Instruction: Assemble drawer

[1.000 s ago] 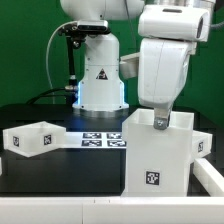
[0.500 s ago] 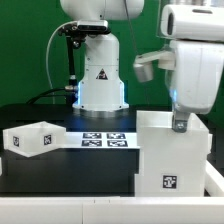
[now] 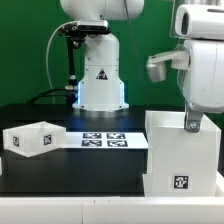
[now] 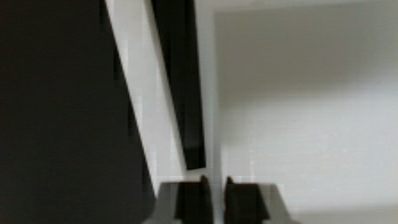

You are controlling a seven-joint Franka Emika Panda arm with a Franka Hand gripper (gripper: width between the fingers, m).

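Observation:
The drawer's large white casing (image 3: pixel 185 160) stands on the black table at the exterior view's right, with a square tag on its front face. My gripper (image 3: pixel 193 122) reaches down onto the casing's top edge and is shut on its thin wall. In the wrist view my gripper (image 4: pixel 214 200) has both dark fingertips (image 4: pixel 185 204) pressed close together with the white casing wall (image 4: pixel 294 100) between them. One small white box tray (image 3: pixel 32 138) with a tag sits on the table at the exterior view's left, far from the gripper. A second tray is not in view.
The marker board (image 3: pixel 105 140) lies flat at the table's middle, in front of the arm's white base (image 3: pixel 100 75). A white rim (image 3: pixel 60 210) runs along the table's front edge. The black table top (image 4: pixel 54 100) shows beside the casing in the wrist view.
The gripper has slid the casing toward the exterior view's right, from the middle-right to the right edge. The small tray and the marker board have not moved.

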